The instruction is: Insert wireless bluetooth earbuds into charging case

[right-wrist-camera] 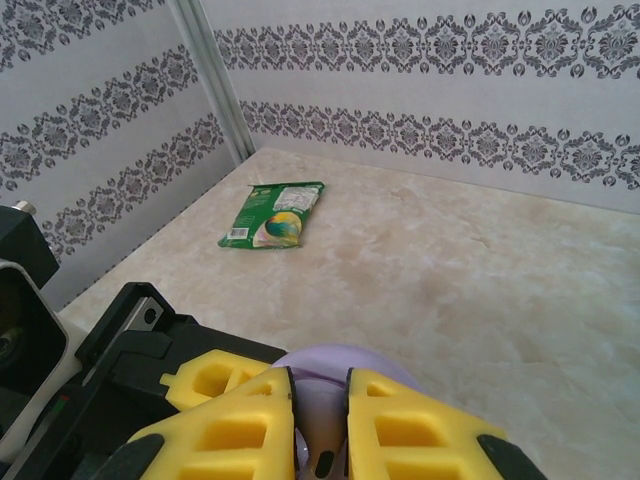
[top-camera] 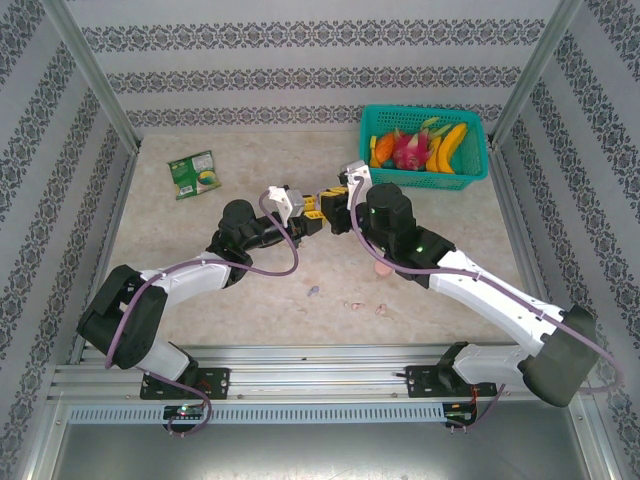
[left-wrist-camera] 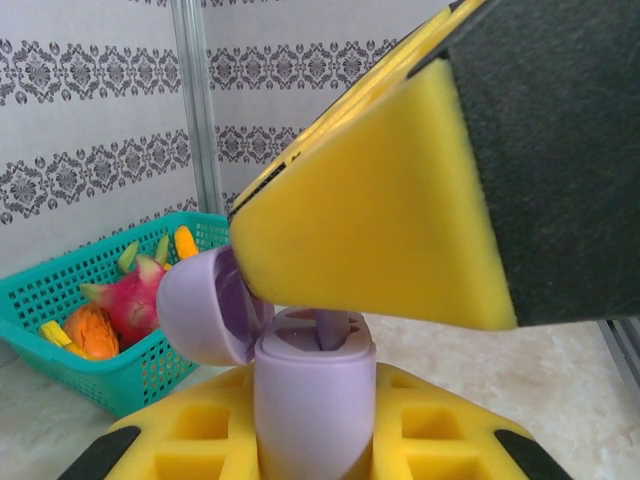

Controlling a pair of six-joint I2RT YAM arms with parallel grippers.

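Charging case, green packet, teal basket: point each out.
charging case (left-wrist-camera: 312, 410), left wrist view, front of its lilac body
green packet (right-wrist-camera: 272, 214), right wrist view, middle of its face
teal basket (left-wrist-camera: 150, 375), left wrist view, its near mesh wall

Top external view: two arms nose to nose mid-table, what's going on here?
The left gripper is clamped on a lilac charging case whose lid is flipped open. The right gripper sits directly over the open case with its fingers drawn close together. Whether it is pinching an earbud, I can't tell. A few tiny pale bits lie on the table nearer the arm bases, so probably not every earbud is in yet.
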